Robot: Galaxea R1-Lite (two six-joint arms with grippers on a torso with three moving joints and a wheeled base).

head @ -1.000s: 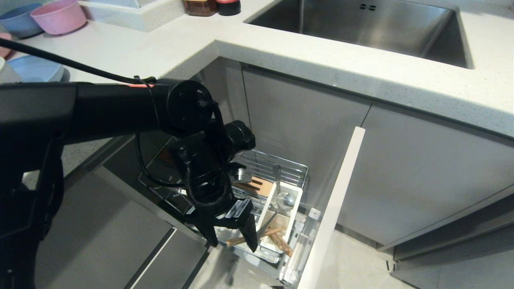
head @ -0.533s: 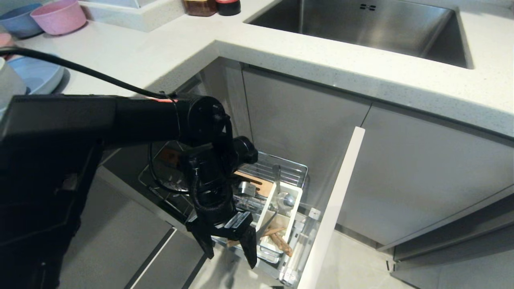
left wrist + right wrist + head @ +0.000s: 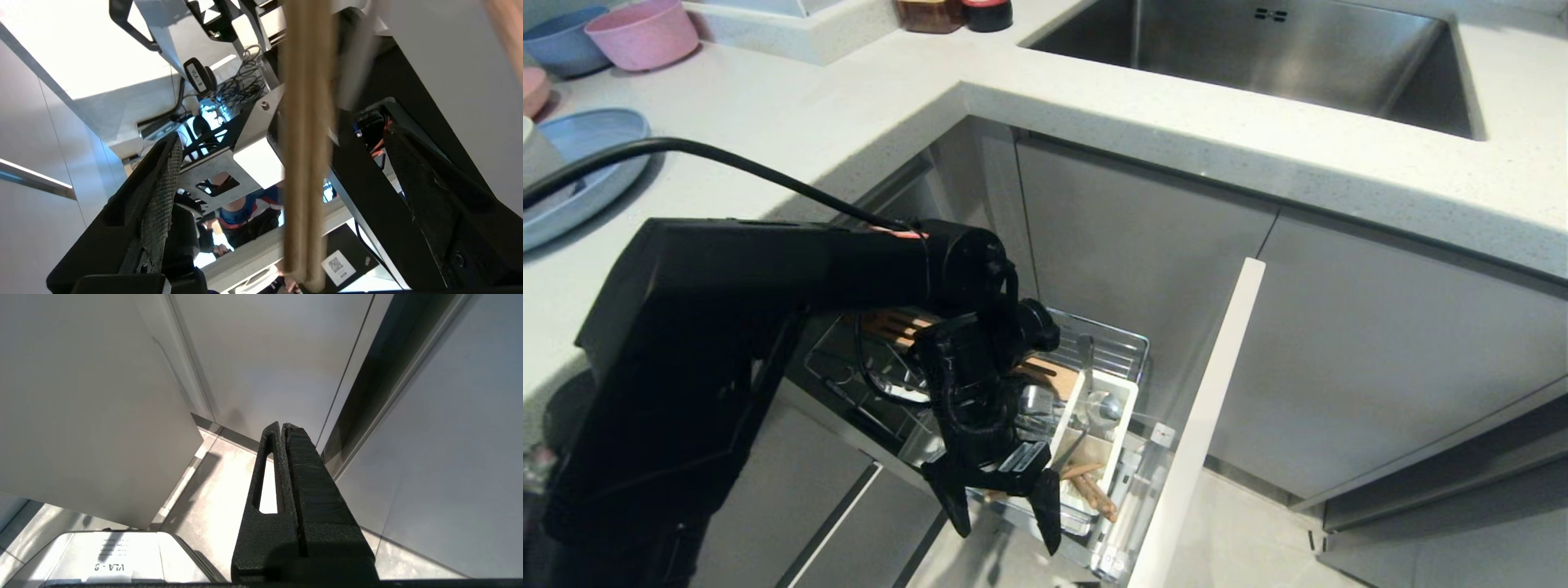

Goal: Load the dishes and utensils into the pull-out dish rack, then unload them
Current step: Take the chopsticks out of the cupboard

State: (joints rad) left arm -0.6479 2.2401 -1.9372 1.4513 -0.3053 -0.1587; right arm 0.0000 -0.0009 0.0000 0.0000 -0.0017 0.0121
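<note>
- My left gripper (image 3: 1005, 523) hangs fingers-down over the front corner of the pull-out dish rack (image 3: 1123, 349), jaws spread wide and holding nothing.
- In the left wrist view two chopsticks (image 3: 306, 163) run as a blurred pale bar between the fingers (image 3: 159, 196), touching neither; I cannot tell where their far ends rest.
- From the head view I count more than two chopsticks (image 3: 1090, 486) lying slanted in the front compartment of the white utensil caddy (image 3: 1125, 420), partly hidden behind my gripper.
- One silver spoon (image 3: 1101, 404) stands in the caddy compartment behind them, bowl up; its handle is mostly hidden.
- The slotted wooden strip (image 3: 1054, 374) shows in two pieces, my left arm covering its middle and most of the rack's wires.
- The rack's front panel (image 3: 1205, 416) shows edge-on.
- On the countertop (image 3: 849, 90), at its left edge, one light-blue plate (image 3: 588, 163) is cut off by the frame; a grey-white rim (image 3: 533, 151) beside it is too cropped to name.
- At the far left corner sit one pink bowl (image 3: 641, 33) and one blue bowl (image 3: 560, 37), touching; another pink rim (image 3: 533, 88) is cut off.
- My right gripper (image 3: 286, 428) is clenched empty, low by the cabinet fronts, out of the head view.
</note>
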